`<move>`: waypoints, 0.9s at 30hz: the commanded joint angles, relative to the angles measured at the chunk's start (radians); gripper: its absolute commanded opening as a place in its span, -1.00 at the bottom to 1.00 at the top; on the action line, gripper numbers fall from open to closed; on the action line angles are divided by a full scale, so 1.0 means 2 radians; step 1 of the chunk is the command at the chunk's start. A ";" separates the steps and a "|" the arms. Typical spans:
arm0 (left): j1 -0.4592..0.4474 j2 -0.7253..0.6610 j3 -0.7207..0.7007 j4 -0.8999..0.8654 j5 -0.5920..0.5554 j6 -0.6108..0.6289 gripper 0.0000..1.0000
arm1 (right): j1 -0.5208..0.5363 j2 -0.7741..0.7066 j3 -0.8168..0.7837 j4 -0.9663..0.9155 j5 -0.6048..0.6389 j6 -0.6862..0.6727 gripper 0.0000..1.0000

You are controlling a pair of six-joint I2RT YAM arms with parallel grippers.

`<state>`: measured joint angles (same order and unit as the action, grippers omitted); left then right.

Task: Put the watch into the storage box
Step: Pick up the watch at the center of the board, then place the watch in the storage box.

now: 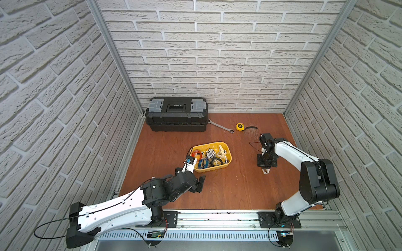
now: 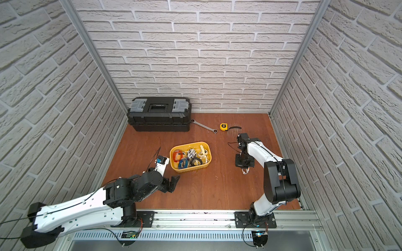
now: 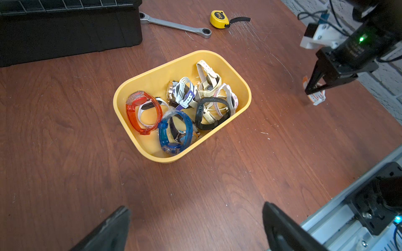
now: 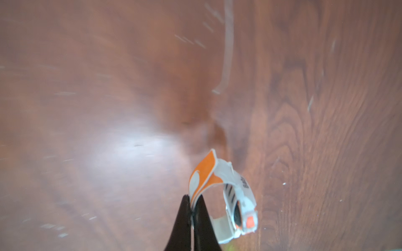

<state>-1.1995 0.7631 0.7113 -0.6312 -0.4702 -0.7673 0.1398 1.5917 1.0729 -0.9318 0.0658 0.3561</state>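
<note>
Wood table [image 1: 228, 191]: right gripper [image 4: 192, 204] pinching watch [image 4: 237, 195] strap, well apart from storage box [image 1: 217, 143]; left gripper [image 1: 200, 184] gaping; toolbox [image 1: 176, 115], wrench [image 1: 220, 126], tape measure [image 1: 240, 126] behind.

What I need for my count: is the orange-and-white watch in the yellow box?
Out: right gripper pinches the watch by its strap, apart from the storage box.

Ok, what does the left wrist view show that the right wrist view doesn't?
Left wrist only: the storage box with watches in it, the toolbox, wrench, tape measure, and the open left pincer. Right wrist only: the strap pinched between the closed tips of the right pincer. Both: the white-and-orange watch in that pincer, and the wooden table.
</note>
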 commanded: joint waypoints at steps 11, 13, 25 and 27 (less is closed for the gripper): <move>0.004 -0.010 -0.005 -0.008 -0.023 -0.022 0.96 | 0.214 0.125 0.291 -0.057 -0.045 -0.001 -0.96; 0.005 -0.011 -0.004 -0.010 -0.025 -0.025 0.96 | 0.228 0.158 0.329 -0.060 -0.046 -0.007 -0.96; 0.006 -0.016 -0.007 -0.018 -0.027 -0.034 0.97 | 0.252 0.297 0.449 -0.070 -0.033 -0.046 -0.96; 0.005 -0.015 -0.007 -0.019 -0.028 -0.034 0.96 | 0.252 0.307 0.454 -0.070 -0.026 -0.056 -0.96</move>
<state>-1.1938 0.7429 0.7113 -0.6605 -0.5049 -0.8284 0.6395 2.1960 1.9465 -1.0527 -0.0143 0.2863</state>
